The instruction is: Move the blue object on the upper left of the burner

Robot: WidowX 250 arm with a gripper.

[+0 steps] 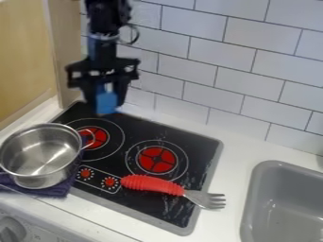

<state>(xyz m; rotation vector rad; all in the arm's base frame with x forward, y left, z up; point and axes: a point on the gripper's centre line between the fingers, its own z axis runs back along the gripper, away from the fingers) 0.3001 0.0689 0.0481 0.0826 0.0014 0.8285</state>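
One blue object (pixel 106 101) is clasped by the end effector (pixel 106 107) above the stovetop (pixel 146 128).

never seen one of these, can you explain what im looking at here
This is one picture, from a fixed camera looking down at a slant. The black machine at the upper left is a robot arm; its two-finger gripper appears to hold a blue object above the back left part of a black stovetop. At the left, a metal pot sits on a dark cloth. A red-handled fork lies on the stovetop's front right. At the right is a grey sink.
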